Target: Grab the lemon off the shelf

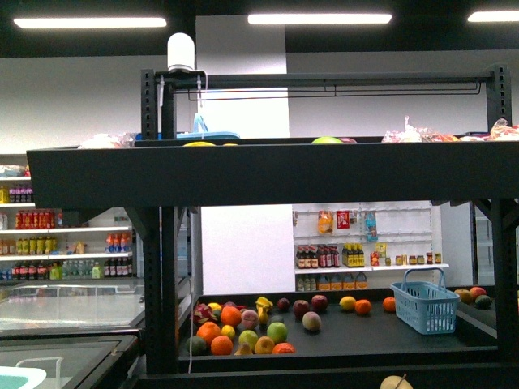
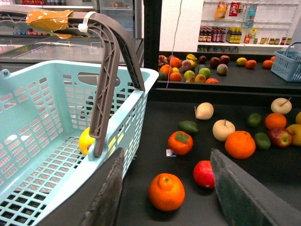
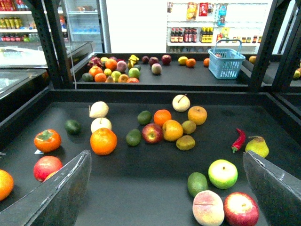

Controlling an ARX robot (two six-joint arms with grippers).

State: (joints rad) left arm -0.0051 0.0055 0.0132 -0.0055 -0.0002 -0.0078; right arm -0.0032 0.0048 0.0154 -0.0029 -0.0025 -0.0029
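The lemon (image 2: pixel 86 140), small and yellow, lies inside a light blue basket (image 2: pixel 33 117) on the shelf, partly hidden behind the basket's grey handle (image 2: pixel 108 89). The shelf is the black metal-framed rack (image 1: pixel 268 174); its dark tier (image 2: pixel 155 125) carries loose fruit. My left gripper (image 2: pixel 165 157) is open and empty beside the basket, above an orange (image 2: pixel 166 191) and a red fruit (image 2: pixel 203 173). My right gripper (image 3: pixel 167 155) is open and empty over the same dark tier (image 3: pixel 141 183), with a green apple (image 3: pixel 222 173) and a peach (image 3: pixel 208 208) between its fingers. Neither gripper shows in the front view.
Several oranges, apples, pears and avocados lie scattered on the tier, such as an orange (image 3: pixel 103 141) and a red chilli (image 3: pixel 238 140). A second blue basket (image 1: pixel 425 306) and a fruit pile (image 1: pixel 239 328) sit on the farther tier. White shelving with bottles (image 1: pixel 357 258) stands behind.
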